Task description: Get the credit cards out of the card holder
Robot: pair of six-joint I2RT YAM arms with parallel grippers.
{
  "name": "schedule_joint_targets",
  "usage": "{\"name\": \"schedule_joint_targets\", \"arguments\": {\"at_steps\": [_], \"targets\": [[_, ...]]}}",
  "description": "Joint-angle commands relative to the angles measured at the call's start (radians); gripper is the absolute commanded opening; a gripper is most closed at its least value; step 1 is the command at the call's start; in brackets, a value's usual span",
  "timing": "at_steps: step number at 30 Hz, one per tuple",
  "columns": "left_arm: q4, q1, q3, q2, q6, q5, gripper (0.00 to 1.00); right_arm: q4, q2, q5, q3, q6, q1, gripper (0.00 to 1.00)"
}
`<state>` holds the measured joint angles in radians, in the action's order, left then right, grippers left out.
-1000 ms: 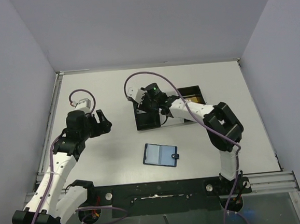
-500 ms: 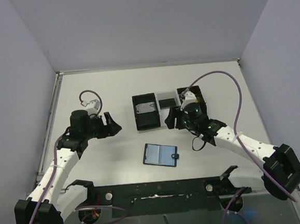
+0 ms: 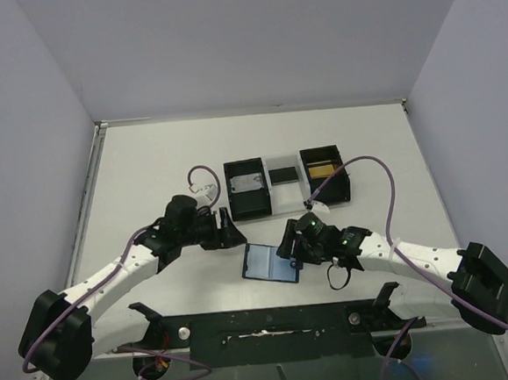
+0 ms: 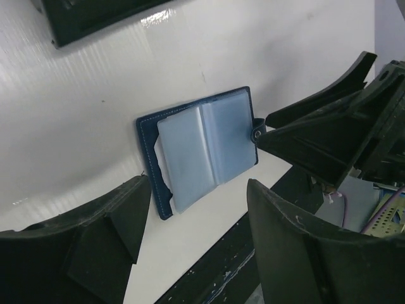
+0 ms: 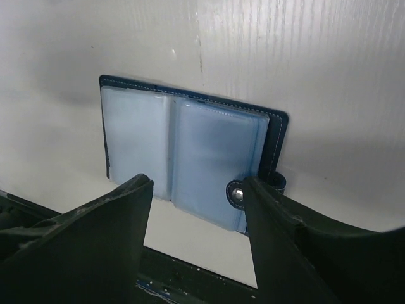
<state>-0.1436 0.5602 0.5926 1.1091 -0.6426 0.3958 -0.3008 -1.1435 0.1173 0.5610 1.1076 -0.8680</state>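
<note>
1. Card holder (image 3: 271, 262) lies spread open & flat on the white table (image 3: 147, 172), near the front edge, just behind the black rail (image 3: 274, 327). Open table surface lies to both sides & between holder & the boxes further back.
2. L gripper (image 4: 197, 189) sits just beside the holder's left edge, jaws wide apart, nothing between them. R gripper (image 5: 197, 183) is at the opposite edge by the snap tab (image 5: 236, 193), jaws also spread wide, gripping nothing. Whether either touches the holder: can't tell.
3. Further back, well apart from the holder: L box (image 3: 250, 210) w/ a silver-grey card (image 3: 247, 183) inside; white tray (image 3: 280, 162) joining the boxes, w/ a dark card (image 3: 281, 175) on it; R box (image 3: 345, 183) w/ a gold card (image 3: 322, 169) inside.
4. Holder's inside shows pale blue see-through sleeves (image 4: 209, 145); can't tell if any card is in them. A pale corner (image 4: 161, 170) pokes out at one edge; what it is, unclear.
5. Both wrist views cut the fingers off at the bottom.
</note>
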Motion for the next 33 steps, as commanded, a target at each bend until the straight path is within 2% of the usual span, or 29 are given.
{"name": "schedule_joint_targets", "arguments": {"at_steps": [1, 5, 12, 20, 30, 33], "targets": [[0.094, 0.059, -0.004, 0.071, -0.065, -0.050, 0.59, -0.085, -0.034, 0.110, 0.066, 0.124, -0.059, 0.59], [0.111, 0.095, 0.003, 0.131, -0.056, -0.026, 0.54, -0.075, -0.059, 0.104, 0.076, 0.134, -0.098, 0.57], [0.131, 0.132, 0.010, 0.225, -0.046, -0.014, 0.49, -0.153, -0.100, 0.128, 0.100, 0.198, -0.147, 0.56], [0.145, 0.161, 0.024, 0.289, -0.032, -0.009, 0.36, -0.204, -0.127, 0.155, 0.114, 0.232, -0.158, 0.56], [0.167, 0.198, 0.020, 0.335, -0.037, -0.009, 0.20, -0.124, -0.213, 0.116, 0.108, 0.216, -0.155, 0.53], [0.174, 0.205, 0.016, 0.349, -0.038, -0.009, 0.14, -0.103, -0.246, 0.109, 0.117, 0.202, -0.155, 0.46]]}}
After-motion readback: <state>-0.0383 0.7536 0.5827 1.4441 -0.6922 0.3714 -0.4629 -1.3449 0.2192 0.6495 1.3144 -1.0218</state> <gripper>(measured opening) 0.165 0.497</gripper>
